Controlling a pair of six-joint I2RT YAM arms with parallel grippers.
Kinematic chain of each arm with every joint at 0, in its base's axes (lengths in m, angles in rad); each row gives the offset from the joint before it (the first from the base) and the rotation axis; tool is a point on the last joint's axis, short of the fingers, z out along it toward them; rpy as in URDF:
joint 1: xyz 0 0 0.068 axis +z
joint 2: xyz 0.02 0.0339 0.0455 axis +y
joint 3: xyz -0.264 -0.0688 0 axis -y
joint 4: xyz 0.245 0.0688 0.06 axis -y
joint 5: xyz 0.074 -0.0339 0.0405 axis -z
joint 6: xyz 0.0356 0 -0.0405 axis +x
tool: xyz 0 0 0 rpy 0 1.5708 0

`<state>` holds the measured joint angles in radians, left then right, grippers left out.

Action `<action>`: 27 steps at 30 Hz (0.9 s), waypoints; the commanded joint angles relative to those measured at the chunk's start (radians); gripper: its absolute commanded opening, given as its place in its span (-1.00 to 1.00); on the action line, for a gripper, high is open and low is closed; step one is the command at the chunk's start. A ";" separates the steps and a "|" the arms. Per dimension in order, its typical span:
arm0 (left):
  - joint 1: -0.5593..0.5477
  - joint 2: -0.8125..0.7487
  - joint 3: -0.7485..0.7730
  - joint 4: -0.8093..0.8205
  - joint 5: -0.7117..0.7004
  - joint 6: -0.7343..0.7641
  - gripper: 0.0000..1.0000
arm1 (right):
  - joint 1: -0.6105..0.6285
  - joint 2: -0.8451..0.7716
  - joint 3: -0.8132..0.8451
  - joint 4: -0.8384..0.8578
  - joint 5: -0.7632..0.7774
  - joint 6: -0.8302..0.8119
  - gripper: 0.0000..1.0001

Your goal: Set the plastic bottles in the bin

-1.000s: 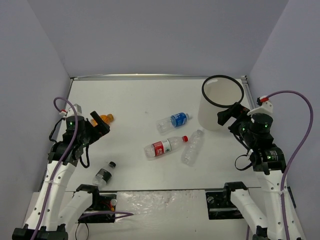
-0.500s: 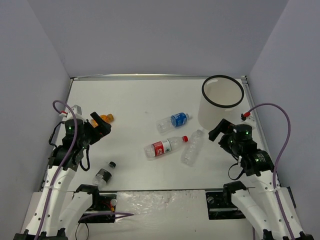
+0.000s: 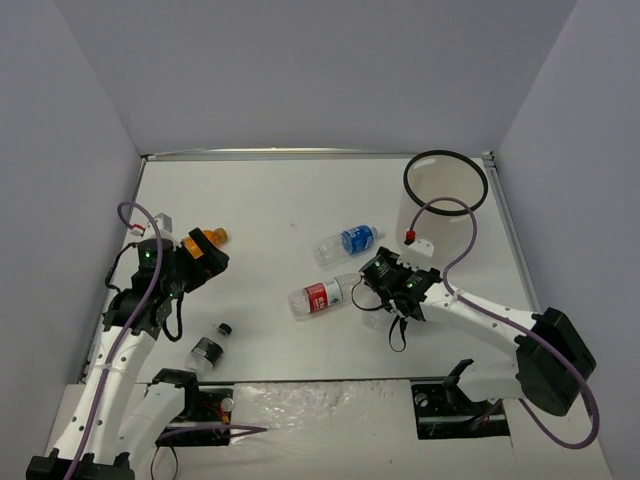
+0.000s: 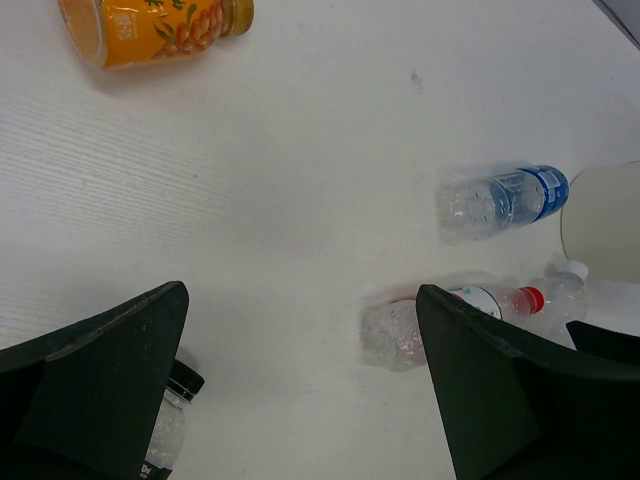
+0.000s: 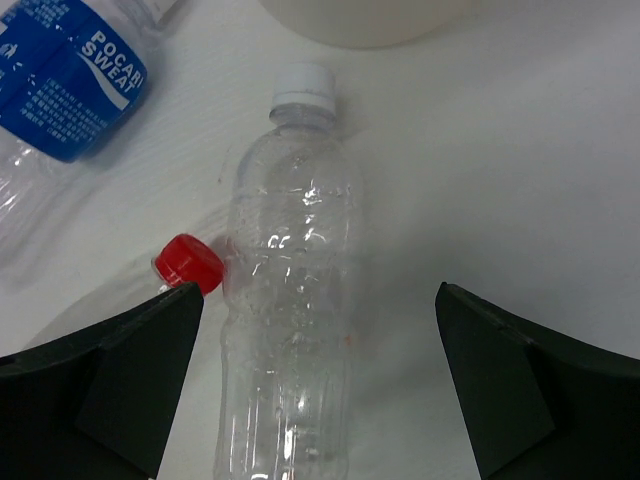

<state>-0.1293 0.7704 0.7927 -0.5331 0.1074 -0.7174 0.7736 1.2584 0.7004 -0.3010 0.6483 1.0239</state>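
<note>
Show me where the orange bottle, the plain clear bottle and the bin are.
orange bottle (image 4: 150, 28), left wrist view, on its printed label.
plain clear bottle (image 5: 290, 300), right wrist view, middle of its body.
bin (image 3: 446, 152), top external view, far side of its black rim.

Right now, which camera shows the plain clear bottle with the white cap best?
The right wrist view: the plain clear bottle lies close under the lens, cap and most of its body unobstructed. In the top view the right arm covers most of it. The left wrist view catches only its cap end, small, near the right edge.
</note>
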 commanded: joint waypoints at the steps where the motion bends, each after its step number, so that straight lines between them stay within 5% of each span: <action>1: -0.007 -0.003 0.022 0.065 0.006 -0.007 0.94 | -0.006 0.064 0.050 0.043 0.182 0.118 1.00; 11: -0.009 0.033 0.026 0.061 -0.004 -0.007 0.94 | -0.082 0.286 0.052 0.196 0.046 0.054 0.97; 17: -0.012 0.021 0.028 0.051 -0.029 -0.008 0.94 | -0.102 0.184 -0.061 0.286 0.030 0.090 0.07; 22: -0.012 0.026 0.028 0.050 -0.047 -0.010 0.94 | -0.082 -0.025 -0.123 0.286 0.025 0.009 -0.23; 27: -0.013 0.042 0.026 0.054 -0.051 -0.010 0.94 | -0.030 -0.234 -0.041 0.329 -0.113 -0.313 -0.27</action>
<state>-0.1368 0.7990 0.7883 -0.5328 0.0743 -0.7181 0.6987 1.1726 0.5668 -0.0509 0.6091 0.9715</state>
